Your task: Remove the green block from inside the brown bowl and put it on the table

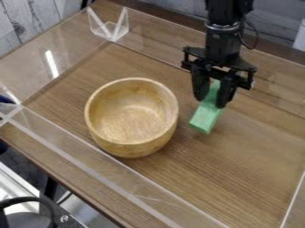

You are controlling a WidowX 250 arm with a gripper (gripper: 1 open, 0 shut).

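A black gripper (218, 89), pointing straight down from a black arm, is clamped on the upper end of the green block (209, 113), which hangs tilted with its lower end at or just above the table (238, 169). The block is outside the brown bowl (132, 116), just beside its right wall, toward the table's right edge. Low clear walls (71, 160) edge the table.

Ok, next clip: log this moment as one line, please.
phase: placing | gripper: shut on green block | block: outside brown bowl, low over table, contact unclear | bowl: empty
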